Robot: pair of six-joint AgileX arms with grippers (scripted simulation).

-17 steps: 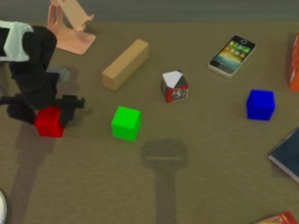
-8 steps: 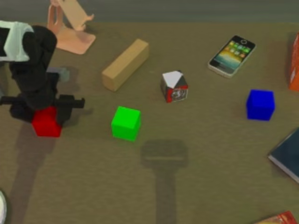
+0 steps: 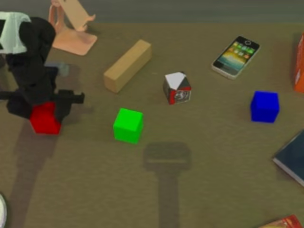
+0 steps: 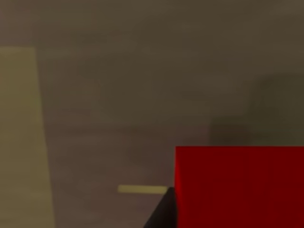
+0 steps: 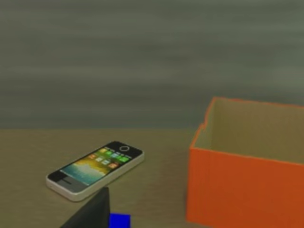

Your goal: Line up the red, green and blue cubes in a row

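My left gripper point(image 3: 42, 108) is shut on the red cube point(image 3: 46, 119) at the table's left side and holds it a little above the surface. The red cube point(image 4: 237, 187) fills one corner of the left wrist view, with a dark fingertip point(image 4: 164, 213) against its side. The green cube point(image 3: 128, 125) rests on the table to the right of it. Far right lies the blue cube point(image 3: 264, 106). My right arm is out of the top view. In its wrist view only a dark edge of the right gripper point(image 5: 97, 213) shows, beside a sliver of the blue cube point(image 5: 119, 221).
A tan wooden block point(image 3: 127, 65) and a patterned box point(image 3: 177, 88) lie behind the green cube. A phone point(image 3: 235, 56) lies at the back right, a pink stand point(image 3: 71, 26) at the back left. An orange box point(image 5: 247, 180) and a dark book point(image 3: 292, 156) line the right edge.
My left gripper has carried the red cube a little up and to the left. The green and blue cubes have not moved.
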